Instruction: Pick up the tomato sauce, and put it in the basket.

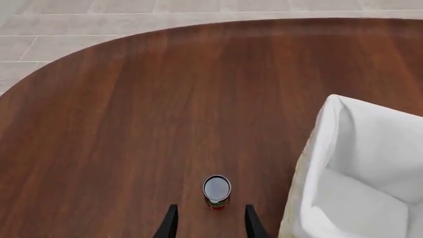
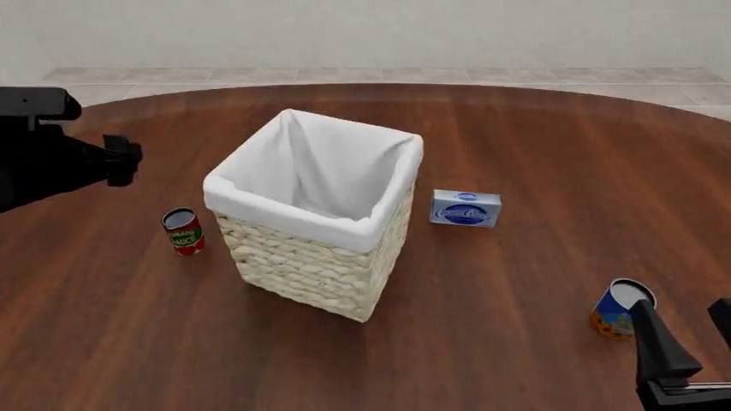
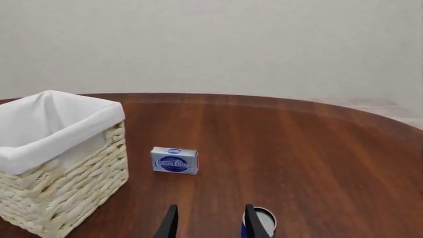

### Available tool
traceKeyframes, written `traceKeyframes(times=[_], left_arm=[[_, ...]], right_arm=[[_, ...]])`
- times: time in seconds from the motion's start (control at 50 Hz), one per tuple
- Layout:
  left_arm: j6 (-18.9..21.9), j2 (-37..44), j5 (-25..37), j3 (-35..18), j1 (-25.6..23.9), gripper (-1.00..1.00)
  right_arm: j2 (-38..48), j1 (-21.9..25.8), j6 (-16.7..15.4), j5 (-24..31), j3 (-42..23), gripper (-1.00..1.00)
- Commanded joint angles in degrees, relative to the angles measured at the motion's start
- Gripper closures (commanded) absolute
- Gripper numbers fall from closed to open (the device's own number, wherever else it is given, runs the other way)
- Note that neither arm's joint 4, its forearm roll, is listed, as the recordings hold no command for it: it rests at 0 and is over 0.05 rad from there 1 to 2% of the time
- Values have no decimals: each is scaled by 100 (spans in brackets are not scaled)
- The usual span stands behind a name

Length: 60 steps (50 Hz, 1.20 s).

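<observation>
The tomato sauce (image 2: 183, 231) is a small red-labelled can with a grey top. It stands upright on the table just left of the basket (image 2: 320, 265), a tall cream wicker basket with a white liner. In the left wrist view the tomato sauce (image 1: 217, 191) lies just beyond my left gripper (image 1: 210, 227), which is open and hovers above it, with the basket (image 1: 317, 148) to one side. The left arm (image 2: 68, 163) hangs over the table's left side. My right gripper (image 2: 689, 325) is open and holds nothing near the front right corner.
A blue-and-orange can (image 2: 621, 310) stands just in front of the right gripper and also shows as the can (image 3: 262, 221) in the right wrist view. A small blue-and-white box (image 2: 465, 208) lies right of the basket. The dark wooden table (image 2: 537, 154) is rounded at the far side.
</observation>
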Motion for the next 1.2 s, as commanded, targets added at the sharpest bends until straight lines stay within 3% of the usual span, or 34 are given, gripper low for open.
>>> traceKeyframes(times=[0.02, 0.68, 1.2], left_arm=[[-52, 305, -85, -85, 68, -100], [45, 1419, -280, -596, -3, -100], [74, 1939, -521, -559, -45, -100]], right_arm=[[-54, -17, -21, 54, 1, -100], [212, -10, -91, -176, 7, -100], [263, 2, -116, -198, 8, -100]])
